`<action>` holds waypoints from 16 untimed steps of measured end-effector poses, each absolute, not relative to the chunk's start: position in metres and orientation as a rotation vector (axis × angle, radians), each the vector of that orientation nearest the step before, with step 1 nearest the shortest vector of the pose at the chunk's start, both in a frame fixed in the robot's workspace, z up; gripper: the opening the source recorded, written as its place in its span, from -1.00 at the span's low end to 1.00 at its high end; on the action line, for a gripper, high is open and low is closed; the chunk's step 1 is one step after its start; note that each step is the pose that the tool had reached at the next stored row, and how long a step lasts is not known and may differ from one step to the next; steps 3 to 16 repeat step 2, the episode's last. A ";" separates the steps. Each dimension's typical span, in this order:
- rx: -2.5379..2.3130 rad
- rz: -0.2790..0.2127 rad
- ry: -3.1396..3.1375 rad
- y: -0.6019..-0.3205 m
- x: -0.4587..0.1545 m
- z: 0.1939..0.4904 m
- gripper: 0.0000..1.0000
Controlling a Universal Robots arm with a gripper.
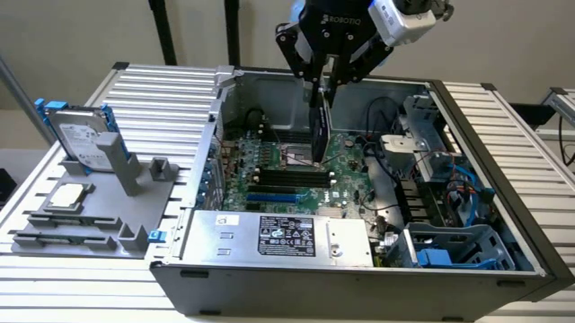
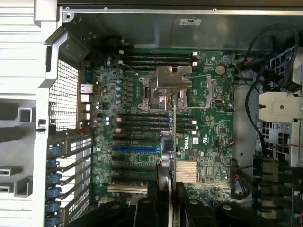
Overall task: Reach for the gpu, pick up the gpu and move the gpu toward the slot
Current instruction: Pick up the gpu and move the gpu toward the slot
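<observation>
claw (image 2: 165,198) fingers clenched on the gpu (image 1: 320,128), held edge-on, long axis vertical, hanging straight below the claw and just above the motherboard (image 1: 287,168) inside the open computer case (image 1: 467,134), near the blue slot (image 2: 135,148)

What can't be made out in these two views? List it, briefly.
- The gpu: edge-on in both views, so its faces are unreadable.
- The gripper: its grip on the card shows; in the wrist view the picture's edge cuts its fingers off.
- Power supply label: text too small.
- Processor chip: markings too small.
</observation>
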State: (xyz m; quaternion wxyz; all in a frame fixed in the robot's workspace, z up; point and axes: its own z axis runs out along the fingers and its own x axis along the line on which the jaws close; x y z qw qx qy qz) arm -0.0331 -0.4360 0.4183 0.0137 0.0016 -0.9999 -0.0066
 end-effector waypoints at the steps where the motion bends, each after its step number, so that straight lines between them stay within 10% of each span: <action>1: 0.005 -0.020 -3.114 -0.436 -0.033 0.418 -0.47; 16: 0.005 -0.020 -3.114 -0.436 -0.033 0.418 -0.47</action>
